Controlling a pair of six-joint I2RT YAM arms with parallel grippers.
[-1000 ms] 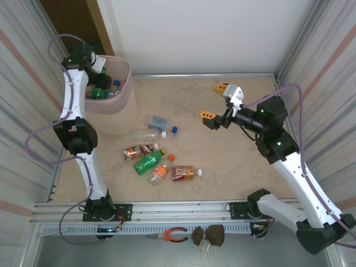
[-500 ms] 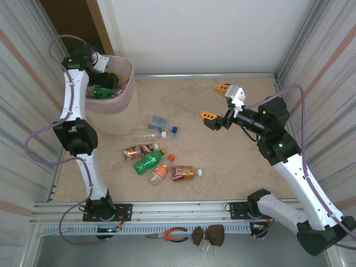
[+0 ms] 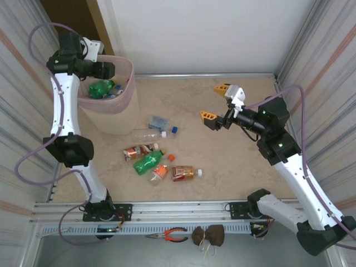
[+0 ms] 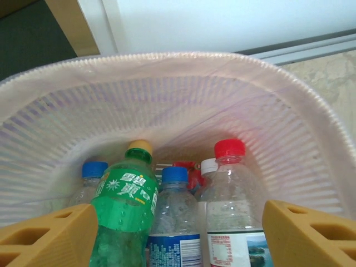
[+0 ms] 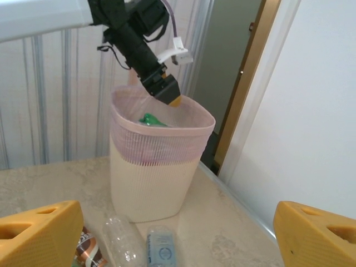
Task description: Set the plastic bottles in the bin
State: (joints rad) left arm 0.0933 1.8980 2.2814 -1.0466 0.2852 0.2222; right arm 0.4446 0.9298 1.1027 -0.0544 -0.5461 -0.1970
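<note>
Left claw [image 4: 178,236] hangs spread, empty, above the bin [image 4: 167,60] rim.

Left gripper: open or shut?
Open. The left gripper hangs over the bin, fingers wide apart, nothing held; green bottle lies inside.

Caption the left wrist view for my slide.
Open left gripper over the bin, a green bottle and clear bottles inside.
</note>
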